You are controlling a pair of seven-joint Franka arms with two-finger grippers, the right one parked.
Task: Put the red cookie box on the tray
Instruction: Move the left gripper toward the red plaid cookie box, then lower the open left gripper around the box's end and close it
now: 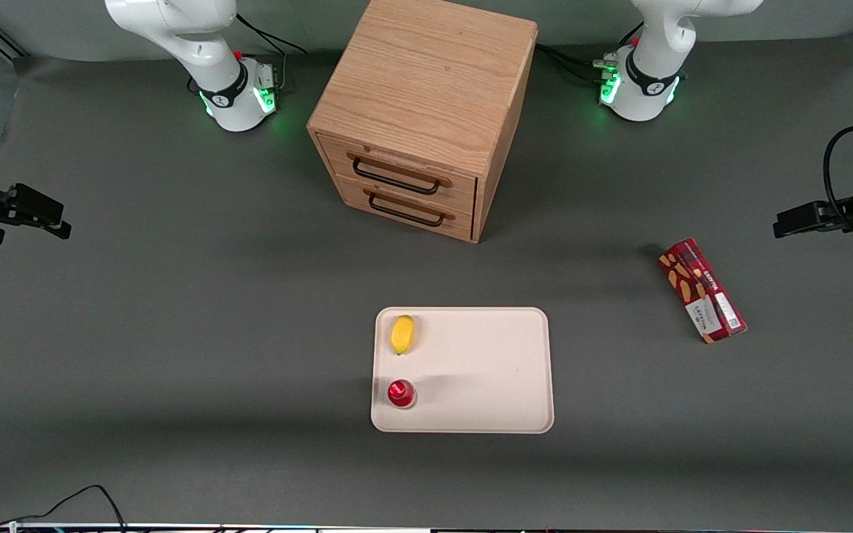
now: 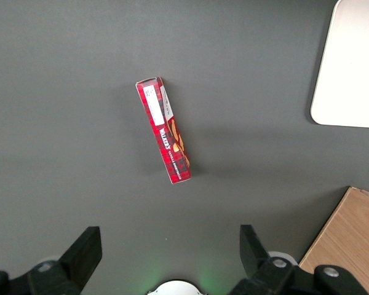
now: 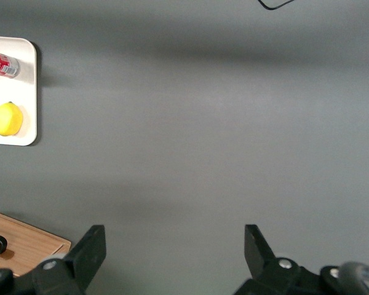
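One red cookie box [image 1: 703,289] stands on its long narrow side on the bench [image 1: 175,333], well apart from the tray [image 1: 486,370], toward the working arm's end. I hold the tool [image 2: 169,255] high above the box, fingers [image 2: 86,246] spread apart and empty, apparently to line up a grasp. The tray's half nearer the box is bare.

- In the left wrist view, the tray [image 2: 350,67] was cut off by the edge, only one rounded corner showing.
- The wooden cabinet [image 2: 347,236] showed only a corner there.
- The gripper [image 1: 793,222] sat at the front view's 3 o'clock edge, its fingers [image 2: 83,252] wide apart and partly cropped.
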